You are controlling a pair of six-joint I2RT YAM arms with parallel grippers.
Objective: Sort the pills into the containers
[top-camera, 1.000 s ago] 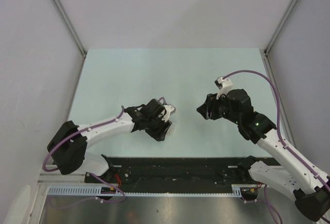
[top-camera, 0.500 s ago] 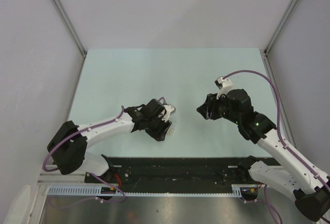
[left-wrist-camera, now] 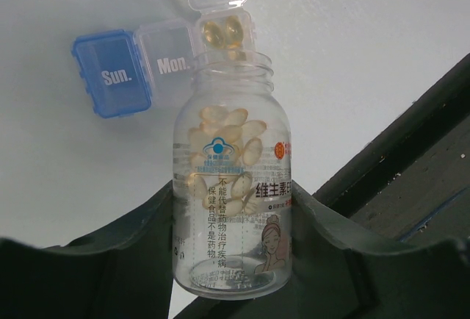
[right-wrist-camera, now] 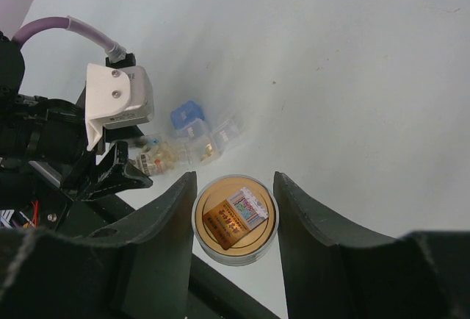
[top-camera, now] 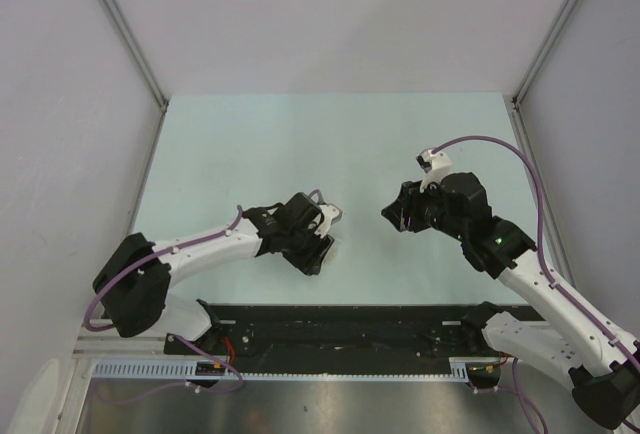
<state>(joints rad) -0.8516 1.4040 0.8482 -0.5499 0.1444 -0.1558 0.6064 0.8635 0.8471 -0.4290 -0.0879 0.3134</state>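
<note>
Clear bottle (left-wrist-camera: 231,187): uncapped, tipped, pinched by left claw (left-wrist-camera: 231,212), mouth at open cell (left-wrist-camera: 222,32) of organizer (left-wrist-camera: 110,73).
Pills (left-wrist-camera: 228,139): most in bottle, two in open cell.
Organizer: on table (top-camera: 250,144), blue Sun. cell shut.
Right claw (right-wrist-camera: 235,183): pinching round tan bottle cap.

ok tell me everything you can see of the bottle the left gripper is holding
The bottle is small, clear and plastic-looking, with a threaded neck and no cap. Chinese text, a blue logo and a woman's face are printed on it. Pale yellow capsules lie in its middle. The left gripper clamps its lower body between both fingers, open mouth aimed at the open compartment of the pill organiser.
</note>
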